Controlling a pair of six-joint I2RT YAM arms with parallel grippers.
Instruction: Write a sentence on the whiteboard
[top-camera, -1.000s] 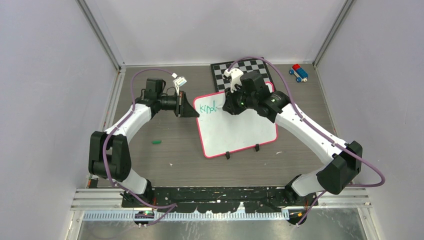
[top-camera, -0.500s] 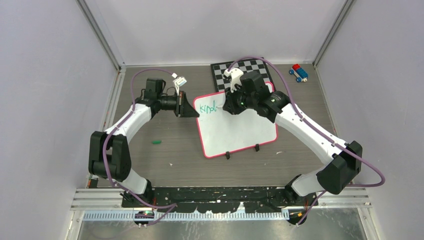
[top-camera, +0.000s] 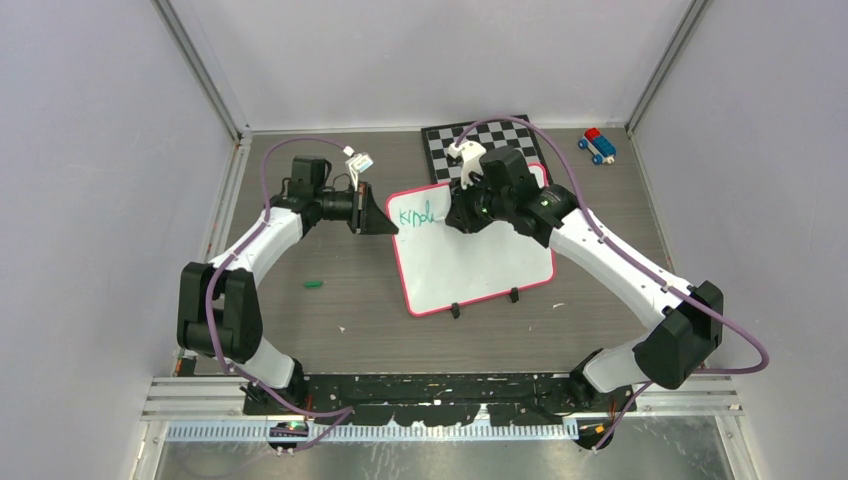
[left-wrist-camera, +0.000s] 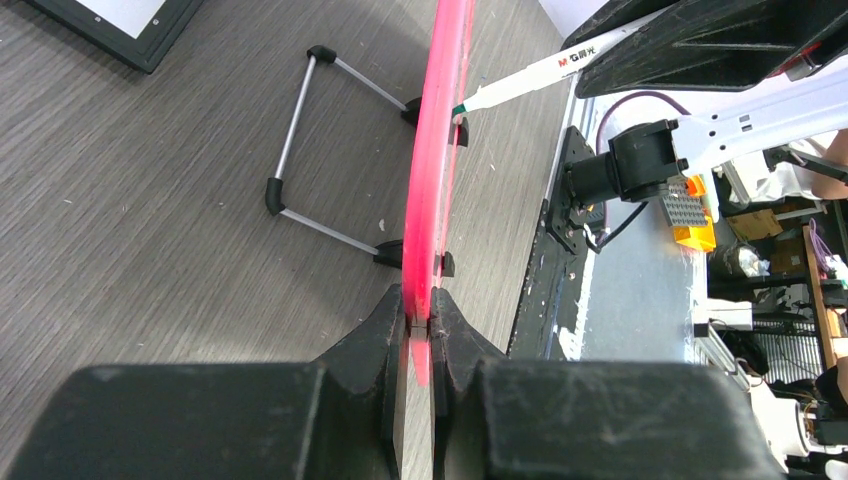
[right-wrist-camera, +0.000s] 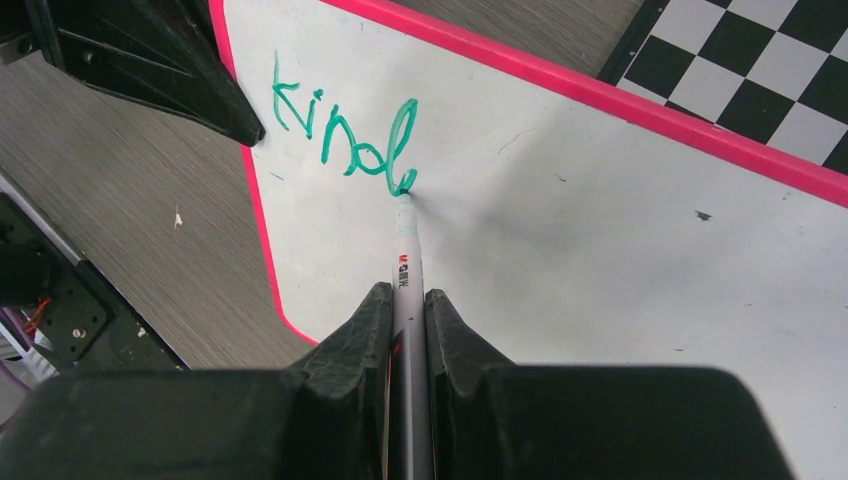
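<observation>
The whiteboard (top-camera: 480, 262) with its pink-red frame stands tilted on the table, also in the right wrist view (right-wrist-camera: 620, 230). Green lettering (right-wrist-camera: 345, 140) reading "kind" sits at its top left corner (top-camera: 415, 215). My right gripper (right-wrist-camera: 408, 300) is shut on a white marker (right-wrist-camera: 405, 265) whose green tip touches the board at the foot of the last letter. My right gripper (top-camera: 462, 213) hovers over the board's white face. My left gripper (left-wrist-camera: 421, 318) is shut on the board's pink edge (left-wrist-camera: 437, 150), at its left corner (top-camera: 385, 222).
A black-and-white chequered board (top-camera: 490, 140) lies behind the whiteboard. A red and blue toy block (top-camera: 597, 145) is at the back right. A small green cap (top-camera: 314, 285) lies on the table at the left. The board's wire stand (left-wrist-camera: 320, 150) shows in the left wrist view.
The right gripper has shifted slightly with the marker, finishing the stroke of the last letter. The left arm and the board have not moved.
</observation>
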